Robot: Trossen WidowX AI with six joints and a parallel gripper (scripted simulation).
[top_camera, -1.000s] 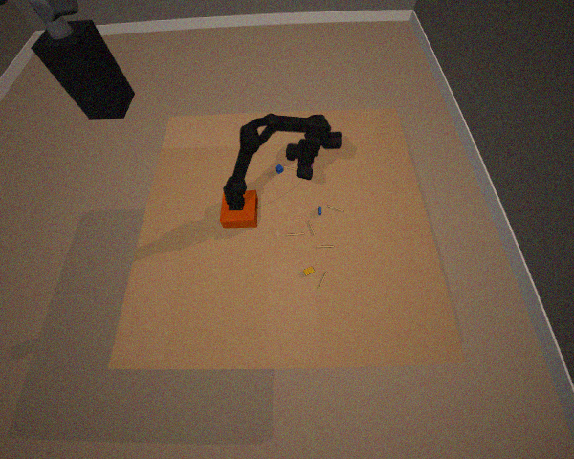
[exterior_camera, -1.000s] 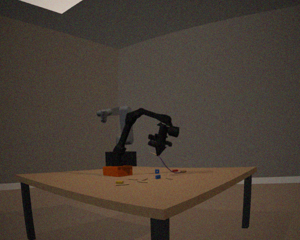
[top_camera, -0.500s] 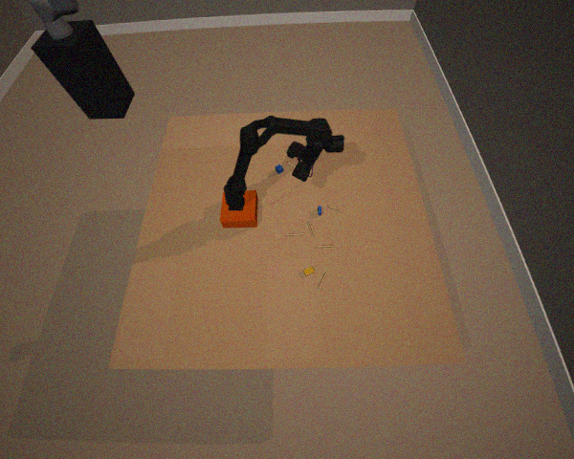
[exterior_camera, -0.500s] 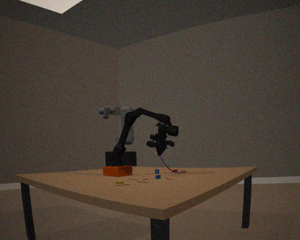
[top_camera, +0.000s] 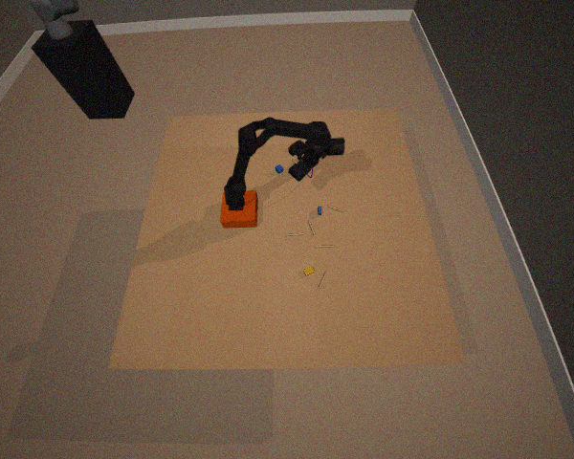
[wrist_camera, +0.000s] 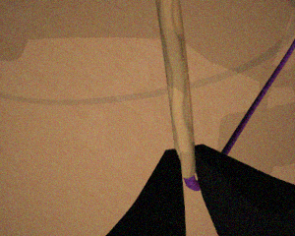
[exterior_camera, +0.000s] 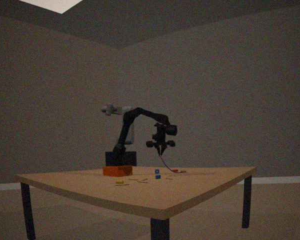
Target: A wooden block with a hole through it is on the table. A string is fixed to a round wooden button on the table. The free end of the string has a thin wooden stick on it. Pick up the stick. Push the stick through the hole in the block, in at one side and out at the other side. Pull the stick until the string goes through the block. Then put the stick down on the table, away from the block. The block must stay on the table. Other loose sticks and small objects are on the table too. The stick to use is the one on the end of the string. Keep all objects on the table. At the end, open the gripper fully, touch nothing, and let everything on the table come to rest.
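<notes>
My gripper (exterior_camera: 160, 155) (wrist_camera: 185, 157) is shut on the wooden stick (wrist_camera: 179, 98), close to its string end, high above the table. In the wrist view the stick runs away from the fingertips to the top edge. The purple string (top_camera: 310, 173) (exterior_camera: 165, 164) (wrist_camera: 256, 105) hangs down in a curve from the fingers to a small tan piece (exterior_camera: 183, 171), which looks like the button. A blue cube (top_camera: 278, 168) (exterior_camera: 157, 170) stands on the table (top_camera: 203, 320) (exterior_camera: 150, 198) and shows a pale spot in the exterior view. Whether this is the holed block I cannot tell for certain.
A second blue block (top_camera: 320, 210) (exterior_camera: 158, 176), a yellow block (top_camera: 308, 271) (exterior_camera: 119, 182) and several loose sticks lie nearer the cameras. A red piece (exterior_camera: 175, 170) lies beside the tan one. The arm stands on an orange base (top_camera: 238, 217) (exterior_camera: 114, 171).
</notes>
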